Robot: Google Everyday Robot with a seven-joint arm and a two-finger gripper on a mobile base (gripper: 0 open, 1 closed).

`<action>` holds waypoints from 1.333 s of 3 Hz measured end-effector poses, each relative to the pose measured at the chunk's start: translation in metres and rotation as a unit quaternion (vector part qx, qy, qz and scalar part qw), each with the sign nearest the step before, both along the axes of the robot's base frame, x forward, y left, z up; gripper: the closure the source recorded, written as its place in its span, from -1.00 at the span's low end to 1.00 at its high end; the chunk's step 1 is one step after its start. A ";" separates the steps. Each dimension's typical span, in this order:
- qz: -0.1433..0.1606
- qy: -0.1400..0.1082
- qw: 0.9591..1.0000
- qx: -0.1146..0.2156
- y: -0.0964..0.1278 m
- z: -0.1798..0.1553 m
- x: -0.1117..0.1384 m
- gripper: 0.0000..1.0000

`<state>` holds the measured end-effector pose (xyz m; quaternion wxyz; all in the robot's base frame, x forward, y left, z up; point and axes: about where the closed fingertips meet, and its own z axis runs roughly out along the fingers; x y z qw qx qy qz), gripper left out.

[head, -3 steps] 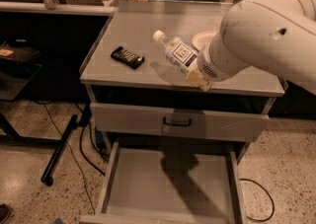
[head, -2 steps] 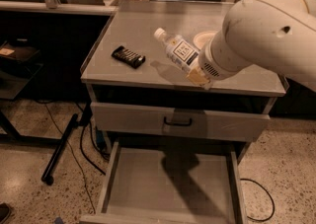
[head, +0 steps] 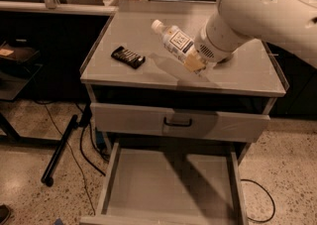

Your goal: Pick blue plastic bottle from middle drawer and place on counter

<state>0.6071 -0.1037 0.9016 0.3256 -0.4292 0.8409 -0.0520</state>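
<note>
The two-finger gripper (head: 194, 63), at the end of the white robot arm (head: 257, 11), is clamped on the base of the small clear plastic bottle with white cap and white label (head: 173, 40). The bottle sits tilted over the flat grey metal counter (head: 237, 78). Its long axis runs diagonally from the gripper up and to the left, cap end farthest from the gripper. A black rectangular bar (head: 128, 56) lies on the counter well left of the gripper. The wide grey metal middle drawer (head: 168, 184) stands open below the gripper, under a closed grey drawer front (head: 148, 120).
</note>
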 end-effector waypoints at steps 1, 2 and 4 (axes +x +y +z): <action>0.008 0.011 1.000 0.008 0.009 -0.002 0.018 1.00; 0.015 0.029 0.999 0.017 0.018 -0.016 0.030 1.00; 0.023 0.059 0.998 0.023 0.030 -0.040 0.044 1.00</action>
